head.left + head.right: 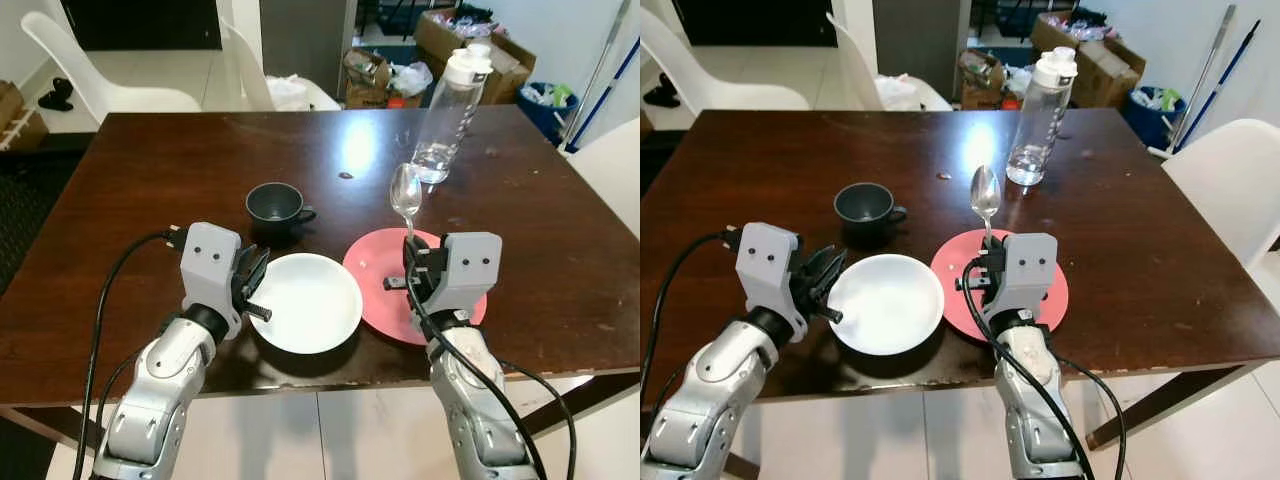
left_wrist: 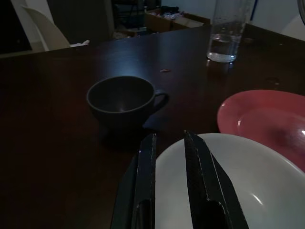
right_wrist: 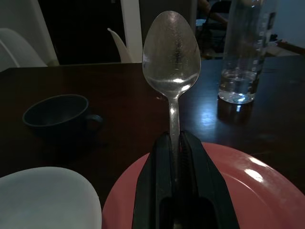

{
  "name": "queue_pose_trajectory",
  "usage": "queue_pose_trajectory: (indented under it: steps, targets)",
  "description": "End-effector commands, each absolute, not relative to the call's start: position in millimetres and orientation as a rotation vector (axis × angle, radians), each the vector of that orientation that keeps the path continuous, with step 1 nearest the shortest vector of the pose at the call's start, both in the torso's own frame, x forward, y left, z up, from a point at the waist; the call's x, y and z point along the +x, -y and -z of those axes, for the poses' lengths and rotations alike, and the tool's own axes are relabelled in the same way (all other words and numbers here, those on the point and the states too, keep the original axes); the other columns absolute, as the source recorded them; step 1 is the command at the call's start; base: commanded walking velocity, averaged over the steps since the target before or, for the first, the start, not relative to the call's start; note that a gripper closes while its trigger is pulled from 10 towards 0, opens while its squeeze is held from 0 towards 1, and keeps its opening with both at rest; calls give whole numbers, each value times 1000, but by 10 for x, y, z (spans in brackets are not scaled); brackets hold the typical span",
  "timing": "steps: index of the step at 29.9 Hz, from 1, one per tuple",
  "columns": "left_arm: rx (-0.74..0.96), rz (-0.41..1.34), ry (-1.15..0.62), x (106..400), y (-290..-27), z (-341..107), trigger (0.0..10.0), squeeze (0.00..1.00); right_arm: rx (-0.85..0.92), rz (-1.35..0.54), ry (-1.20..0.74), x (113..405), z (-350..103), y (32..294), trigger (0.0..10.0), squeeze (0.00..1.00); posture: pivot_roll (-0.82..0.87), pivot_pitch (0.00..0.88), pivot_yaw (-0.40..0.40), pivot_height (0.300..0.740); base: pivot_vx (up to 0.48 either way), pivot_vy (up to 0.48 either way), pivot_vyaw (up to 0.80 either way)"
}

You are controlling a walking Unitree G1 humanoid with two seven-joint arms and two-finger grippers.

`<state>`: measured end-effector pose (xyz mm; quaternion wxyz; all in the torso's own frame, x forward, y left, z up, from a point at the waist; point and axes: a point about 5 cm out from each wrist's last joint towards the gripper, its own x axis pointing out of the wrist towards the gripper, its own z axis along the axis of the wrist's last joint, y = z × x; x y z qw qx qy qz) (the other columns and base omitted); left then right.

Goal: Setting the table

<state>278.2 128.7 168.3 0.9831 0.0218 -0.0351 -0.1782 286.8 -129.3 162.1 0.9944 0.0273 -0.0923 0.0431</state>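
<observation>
— Left gripper (image 1: 256,290)?
— Fingers nearly together, empty, at nine o'clock of white bowl (image 1: 305,302) on table (image 1: 150,190).
— Right gripper (image 3: 177,143)?
— Clamped on spoon (image 1: 405,192) handle, bowl end up, above pink plate (image 1: 375,265); dark cup (image 1: 275,205) at eleven o'clock.

home dining area, dark wooden table (image 1: 200,160), white chairs (image 1: 100,70), cardboard boxes (image 1: 480,50) (cluttered), tiled floor

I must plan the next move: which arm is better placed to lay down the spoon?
Right. The right gripper already holds the spoon upright above the red plate; the left gripper is at the white bowl.
</observation>
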Motion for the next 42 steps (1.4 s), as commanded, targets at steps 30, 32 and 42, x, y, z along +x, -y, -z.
queue_pose_trajectory:
  steps: [30, 32, 42]
  targets:
    - [25, 320, 1, 2799, -1309, -1589, 10000, 0, 65, -83, 169, 2825, -1579, 1283, 10000, 0, -19, 61, 56, 740, 0, -212, 0]
    - [20, 318, -1, 2800, -1310, -1585, 10000, 0, 66, -83, 169, 2825, -1579, 1282, 10000, 0, -19, 61, 56, 740, 0, 469, 0]
    - [38, 312, -6, 2812, -1319, -1579, 10000, 0, 69, -81, 170, 2822, -1580, 1279, 10000, 0, -18, 60, 58, 740, 0, 460, 0]
